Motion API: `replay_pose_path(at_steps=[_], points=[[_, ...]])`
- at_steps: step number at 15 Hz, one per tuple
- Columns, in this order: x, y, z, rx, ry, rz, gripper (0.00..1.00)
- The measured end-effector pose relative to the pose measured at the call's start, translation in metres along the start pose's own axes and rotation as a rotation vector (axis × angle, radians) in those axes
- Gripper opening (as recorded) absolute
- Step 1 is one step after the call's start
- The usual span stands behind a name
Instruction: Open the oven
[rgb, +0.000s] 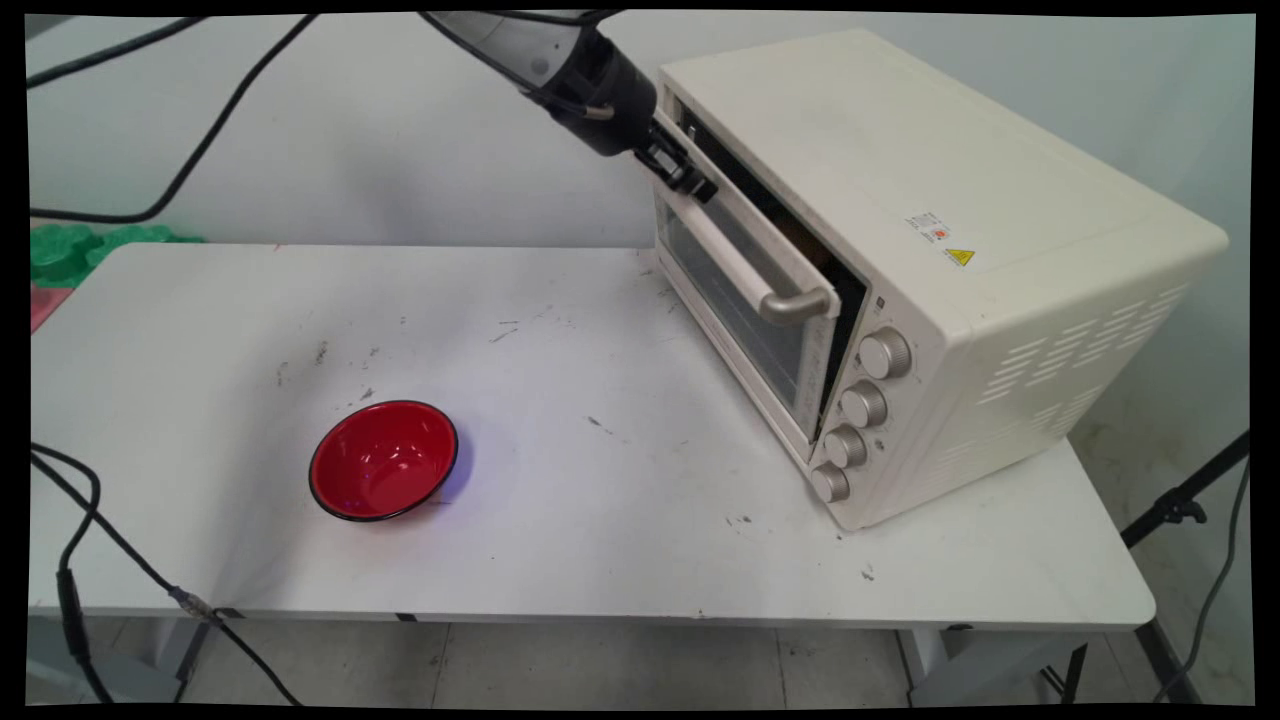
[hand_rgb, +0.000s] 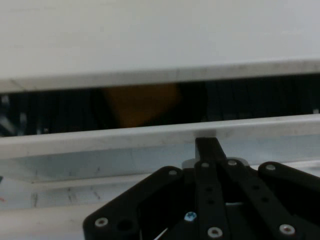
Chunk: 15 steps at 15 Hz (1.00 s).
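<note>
A cream-white metal countertop oven is seen standing on the right part of the white table, with its glass-fronted door tilted slightly ajar at the top so that a dark slit shows between door and body. The black two-finger gripper is placed at the upper left corner of that door, touching its top edge; the arm behind it is cut off by the top of the main view. The fingers are closed: in the hand view one black fingertip is seen against the door's top edge, with no other standing apart from it. Through the slit in the hand view a dim orange patch is seen, too blurred to be identified. A metal bar handle is fixed across the door, and four round silver knobs are stacked down the right of the front. A round red bowl with a black rim is set well apart on the left part of the table.
</note>
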Motion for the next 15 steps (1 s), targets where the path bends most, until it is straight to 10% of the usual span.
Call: replay_pose_path(at_steps=[15], points=[[-0.084,0.004,-0.025,0.012,-0.008,0.003,0.00]])
